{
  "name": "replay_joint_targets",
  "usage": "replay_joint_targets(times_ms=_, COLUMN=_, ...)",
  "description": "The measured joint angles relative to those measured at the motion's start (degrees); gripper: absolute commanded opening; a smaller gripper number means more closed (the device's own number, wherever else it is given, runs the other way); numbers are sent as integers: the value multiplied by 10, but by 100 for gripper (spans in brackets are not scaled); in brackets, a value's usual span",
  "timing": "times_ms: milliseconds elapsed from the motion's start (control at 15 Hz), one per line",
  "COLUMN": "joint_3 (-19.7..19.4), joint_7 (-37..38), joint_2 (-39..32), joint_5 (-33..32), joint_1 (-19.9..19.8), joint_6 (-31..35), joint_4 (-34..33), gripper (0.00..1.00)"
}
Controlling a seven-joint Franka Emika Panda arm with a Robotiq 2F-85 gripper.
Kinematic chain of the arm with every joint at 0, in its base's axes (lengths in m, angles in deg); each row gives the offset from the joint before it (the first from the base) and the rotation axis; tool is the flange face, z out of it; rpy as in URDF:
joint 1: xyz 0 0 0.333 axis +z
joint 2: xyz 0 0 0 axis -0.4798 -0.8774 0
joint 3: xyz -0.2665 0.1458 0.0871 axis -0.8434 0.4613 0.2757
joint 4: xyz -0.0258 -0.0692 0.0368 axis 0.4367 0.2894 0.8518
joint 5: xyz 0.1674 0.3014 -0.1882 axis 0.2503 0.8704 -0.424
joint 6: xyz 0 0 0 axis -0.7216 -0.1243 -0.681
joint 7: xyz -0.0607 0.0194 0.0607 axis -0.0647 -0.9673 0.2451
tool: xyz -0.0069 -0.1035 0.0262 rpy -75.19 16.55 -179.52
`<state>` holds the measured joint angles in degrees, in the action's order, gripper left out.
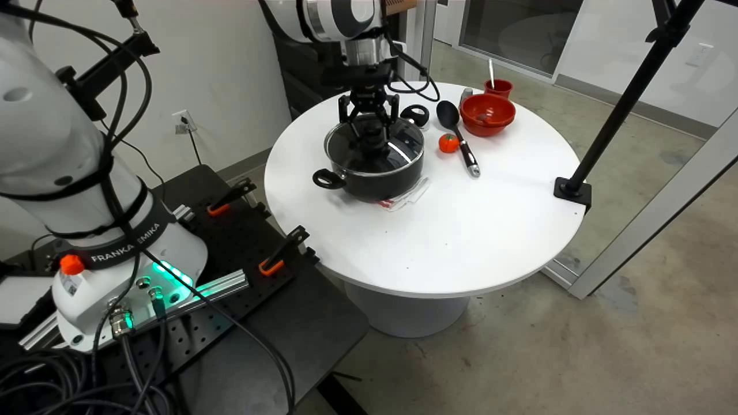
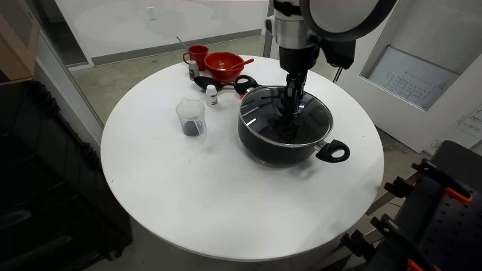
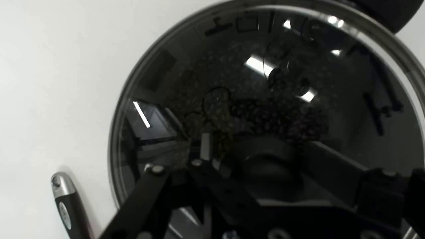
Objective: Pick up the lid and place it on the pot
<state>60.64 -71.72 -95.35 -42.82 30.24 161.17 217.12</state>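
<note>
Glass lid [image 2: 261, 122] sat on the black pot [image 2: 276, 154], gripper [image 3: 260, 149] spread about its knob [image 3: 265, 172]

From where I stood, the lid was down on the pot, its metal rim meeting the pot's edge along every stretch I could see. The gripper hung low over the middle of the glass, its fingers [image 3: 333, 162] spread wider than the knob, one to either side, with dark space showing between. Whether either finger brushed the knob I couldn't tell, black against black. Bean-like dark bits [image 3: 272, 116] showed through the glass.

The pot stood on a round white table [image 1: 490, 219], one handle [image 2: 323, 153] pointing toward the robot's base [image 1: 118, 253], the other toward a red bowl [image 2: 226, 75]. A see-through scrap [image 1: 406, 197] with red marks, too unclear to name, lay at the pot's foot. Near the handle by the bowl lay a black spoon [image 1: 464, 151], with an orange-red tomato [image 1: 448, 143] just beside its shaft. The bowl stood close to the spoon's head, a red-handled utensil [image 2: 244, 63] leaning in it, and next to the bowl a red mug [image 2: 197, 60] held a thin stick [image 1: 491, 73]. A grey bottle [image 2: 193, 71] stood just beside the mug, and a white bottle [image 2: 211, 96] near the spoon. A clear measuring cup [image 2: 183, 116], set apart from the pot, held something dark at the bottom.
</note>
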Motion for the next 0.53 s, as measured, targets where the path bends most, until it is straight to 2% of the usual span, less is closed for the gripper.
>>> replay_joint_targets(times_ms=267, joint_3=0, joint_7=-4, joint_2=-2, joint_5=0, joint_1=-2, joint_6=-30, joint_4=-1, gripper=8)
replay_joint_targets(times_ms=333, joint_3=0, joint_7=-5, joint_2=-2, joint_5=0, joint_1=-2, joint_6=-34, joint_4=-2, gripper=52)
replay_joint_targets(times_ms=400, joint_3=0, joint_7=-6, joint_2=-2, joint_5=0, joint_1=-2, joint_6=-36, joint_4=-2, gripper=47)
replay_joint_targets(times_ms=533, joint_3=0, joint_7=-7, joint_2=-2, joint_5=0, joint_1=-3, joint_6=-40, joint_4=-4, gripper=53)
